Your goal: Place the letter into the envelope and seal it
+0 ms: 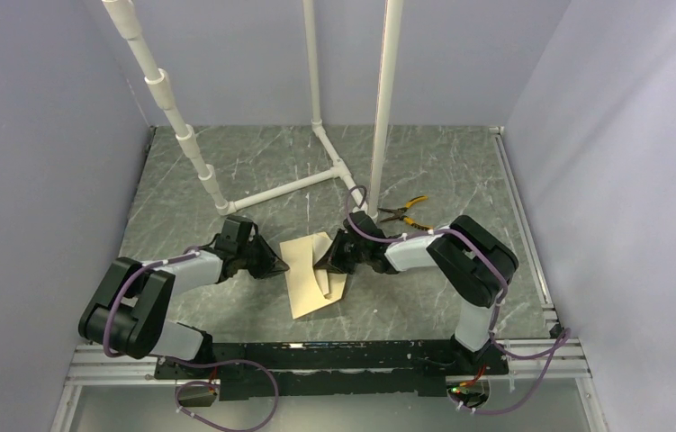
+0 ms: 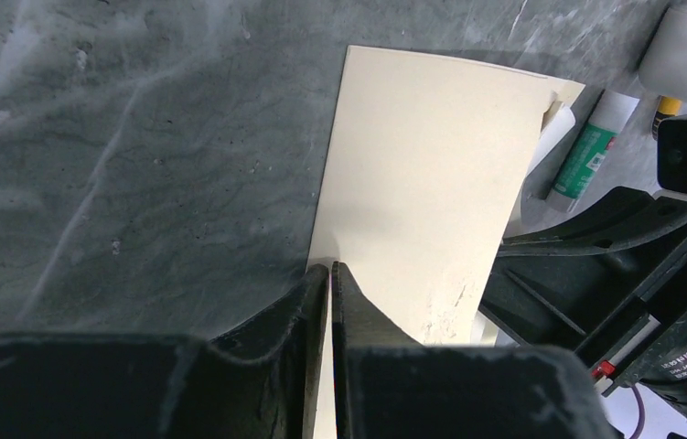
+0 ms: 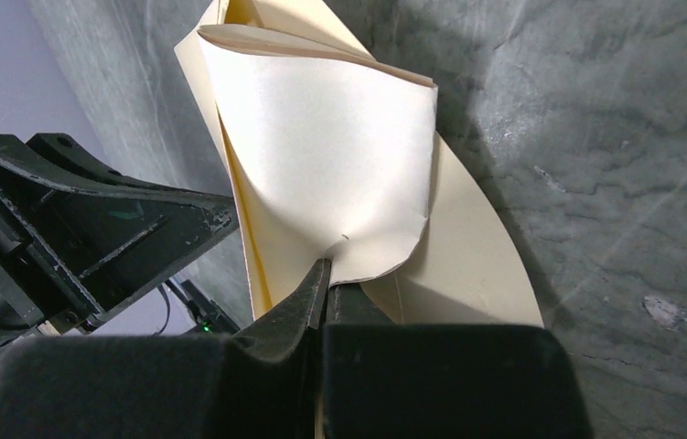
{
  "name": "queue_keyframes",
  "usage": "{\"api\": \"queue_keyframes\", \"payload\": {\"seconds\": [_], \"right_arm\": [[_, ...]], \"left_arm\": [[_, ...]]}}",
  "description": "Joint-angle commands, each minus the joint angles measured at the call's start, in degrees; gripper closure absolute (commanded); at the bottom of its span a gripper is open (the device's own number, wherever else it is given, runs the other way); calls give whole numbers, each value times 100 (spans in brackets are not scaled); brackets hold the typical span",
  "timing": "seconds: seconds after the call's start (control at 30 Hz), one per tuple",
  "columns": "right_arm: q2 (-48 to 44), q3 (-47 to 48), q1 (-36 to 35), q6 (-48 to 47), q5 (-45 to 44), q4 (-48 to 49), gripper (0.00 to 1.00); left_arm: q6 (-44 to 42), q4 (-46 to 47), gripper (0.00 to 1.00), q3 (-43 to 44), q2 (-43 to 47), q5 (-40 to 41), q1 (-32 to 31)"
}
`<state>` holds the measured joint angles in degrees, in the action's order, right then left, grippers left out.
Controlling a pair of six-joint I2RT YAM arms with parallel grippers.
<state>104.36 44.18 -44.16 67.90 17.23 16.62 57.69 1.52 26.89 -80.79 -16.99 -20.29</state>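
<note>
Tan paper, one envelope, lies on the grey marbled table between my two grippers. At the envelope's left edge, my left gripper has its fingers pressed together on the paper, pinching that edge, and the sheet runs away from my fingertips. Over the envelope's right side, my right gripper pinches the pale folded letter, fingers tight on it. The flap lies open under the letter, and the envelope's mouth gapes yellowish beside it. Just past the envelope's right edge lies one glue stick, white with a green label. Farther right of the envelope is one pair of yellow-handled pliers.
</note>
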Motion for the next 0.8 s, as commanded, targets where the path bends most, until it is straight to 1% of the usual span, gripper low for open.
{"api": "queue_keyframes", "payload": {"seconds": [0.0, 0.17, 0.33, 0.57, 0.77], "right_arm": [[31, 1, -125, -225, 289, -481, 100], [-230, -163, -111, -294, 68, -688, 100], [-593, -346, -81, -551, -131, -838, 100], [-410, -417, 41, -822, 569, -657, 100], [-278, -343, 204, -1068, 976, -707, 100]], "left_arm": [[-284, -357, 84, -201, -153, 936, 0], [-248, -440, 84, -189, -125, 1071, -1], [-283, -461, 83, -132, -238, 1158, -1], [-346, -321, 85, -78, -532, 1144, 0], [-395, -344, 85, -88, -491, 1193, -1]]}}
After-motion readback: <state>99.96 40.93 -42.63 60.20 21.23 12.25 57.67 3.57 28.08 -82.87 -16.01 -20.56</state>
